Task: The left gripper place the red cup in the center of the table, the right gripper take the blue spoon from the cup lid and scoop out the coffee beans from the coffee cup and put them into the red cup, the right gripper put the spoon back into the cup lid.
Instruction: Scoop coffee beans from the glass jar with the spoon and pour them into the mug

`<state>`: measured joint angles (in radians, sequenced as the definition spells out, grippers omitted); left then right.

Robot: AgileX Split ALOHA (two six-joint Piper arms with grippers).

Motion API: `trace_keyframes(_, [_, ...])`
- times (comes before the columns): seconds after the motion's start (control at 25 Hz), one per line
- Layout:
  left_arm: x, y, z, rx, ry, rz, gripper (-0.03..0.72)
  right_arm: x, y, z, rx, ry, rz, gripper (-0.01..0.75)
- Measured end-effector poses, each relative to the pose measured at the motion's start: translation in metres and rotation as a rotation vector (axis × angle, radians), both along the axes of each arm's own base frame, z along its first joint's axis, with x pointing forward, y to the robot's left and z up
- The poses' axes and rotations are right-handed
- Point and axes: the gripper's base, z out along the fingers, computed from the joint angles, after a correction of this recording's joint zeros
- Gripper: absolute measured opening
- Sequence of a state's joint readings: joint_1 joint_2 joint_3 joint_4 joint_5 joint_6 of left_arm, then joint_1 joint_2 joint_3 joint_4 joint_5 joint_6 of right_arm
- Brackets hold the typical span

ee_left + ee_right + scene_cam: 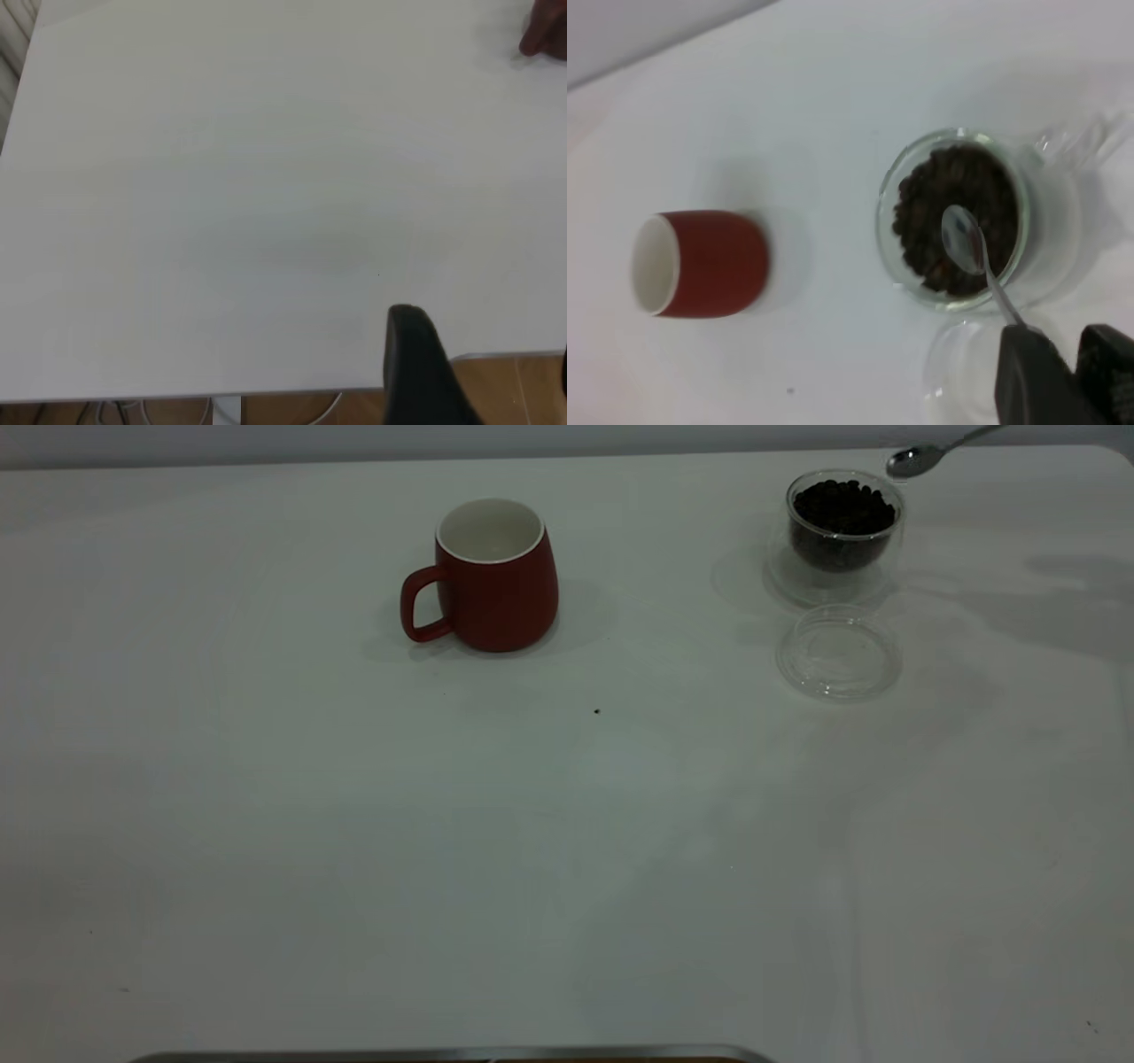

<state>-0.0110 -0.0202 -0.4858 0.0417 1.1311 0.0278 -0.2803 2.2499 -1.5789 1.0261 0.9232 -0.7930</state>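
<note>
The red cup (492, 576) (700, 263) stands upright on the table (354, 824), its handle toward the left; it looks empty. The coffee cup (842, 527) (957, 230) at the far right holds coffee beans (842, 509) (939, 217). In front of it the cup lid (839, 653) (961, 381) lies bare. My right gripper (1059, 341) is shut on the blue spoon (915, 460) (963, 239), whose empty metal bowl hovers over the coffee cup; the handle is hidden between the fingers. My left gripper (487, 372) stands open over the bare table edge, far from the red cup (545, 35).
A dark speck (596, 710) lies on the table in front of the red cup. A metal edge (452, 1054) runs along the near side. The arm's shadow (1054, 602) falls to the right of the coffee cup.
</note>
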Motion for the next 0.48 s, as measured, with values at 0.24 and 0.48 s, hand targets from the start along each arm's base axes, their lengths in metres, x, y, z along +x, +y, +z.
trace_keyframes(0.24, [0.0, 0.0, 0.0, 0.0, 0.0, 0.0, 0.444, 0.022, 0.0, 0.004, -0.037, 0.013, 0.013, 0.103])
trace_keyframes(0.48, [0.0, 0.0, 0.0, 0.0, 0.0, 0.0, 0.444, 0.03, 0.017, -0.023, -0.007, 0.078, 0.071, 0.103])
